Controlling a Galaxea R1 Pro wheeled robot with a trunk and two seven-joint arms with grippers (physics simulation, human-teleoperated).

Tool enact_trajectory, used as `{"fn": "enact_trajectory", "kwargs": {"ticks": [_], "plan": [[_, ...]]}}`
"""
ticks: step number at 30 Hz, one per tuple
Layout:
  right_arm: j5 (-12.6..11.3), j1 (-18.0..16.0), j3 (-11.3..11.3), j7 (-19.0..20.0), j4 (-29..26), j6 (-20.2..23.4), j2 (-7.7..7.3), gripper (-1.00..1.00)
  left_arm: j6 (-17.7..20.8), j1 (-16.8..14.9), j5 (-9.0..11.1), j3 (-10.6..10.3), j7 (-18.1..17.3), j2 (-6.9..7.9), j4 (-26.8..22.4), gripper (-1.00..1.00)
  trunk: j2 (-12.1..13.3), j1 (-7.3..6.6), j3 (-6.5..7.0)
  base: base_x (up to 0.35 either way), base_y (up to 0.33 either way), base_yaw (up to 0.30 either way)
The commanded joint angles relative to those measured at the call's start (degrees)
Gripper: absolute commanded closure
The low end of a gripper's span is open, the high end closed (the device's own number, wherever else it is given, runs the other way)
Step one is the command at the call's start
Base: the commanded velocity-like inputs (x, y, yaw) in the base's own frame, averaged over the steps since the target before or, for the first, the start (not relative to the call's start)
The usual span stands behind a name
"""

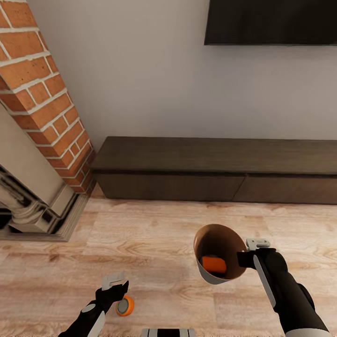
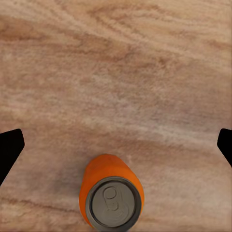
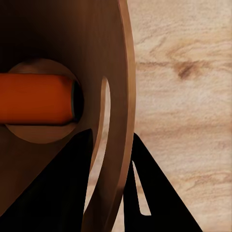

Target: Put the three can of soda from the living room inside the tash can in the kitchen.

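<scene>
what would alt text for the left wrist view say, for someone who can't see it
An orange soda can stands upright on a light wood floor, seen from above with its grey top showing. The left gripper's dark fingertips sit wide apart at the picture's edges, not touching it.

Head view: high, angled down at the light wood plank floor (image 1: 154,243), wall at 12 o'clock. Left wrist view: close above that floor. Right wrist view: hard against the brown-lined round bin (image 3: 58,38), shared with head view (image 1: 220,255).
</scene>
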Motion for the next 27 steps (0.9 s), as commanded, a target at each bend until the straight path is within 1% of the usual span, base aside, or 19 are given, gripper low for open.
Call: {"fn": "enact_trajectory", "kwargs": {"ticks": [1, 27], "plan": [[-0.7, 0.0, 0.0, 0.2, 0.0, 0.0, 0.00, 1.00, 0.0, 0.0, 0.0, 0.0, 0.0, 0.00, 0.0, -1.00, 0.0, -0.01, -0.09, 0.000, 0.000, 0.000], [-0.6, 0.0, 0.0, 0.2, 0.0, 0.0, 0.00, 1.00, 0.0, 0.0, 0.0, 0.0, 0.0, 0.00, 0.0, -1.00, 0.0, -0.01, -2.46, 0.000, 0.000, 0.000]]}}
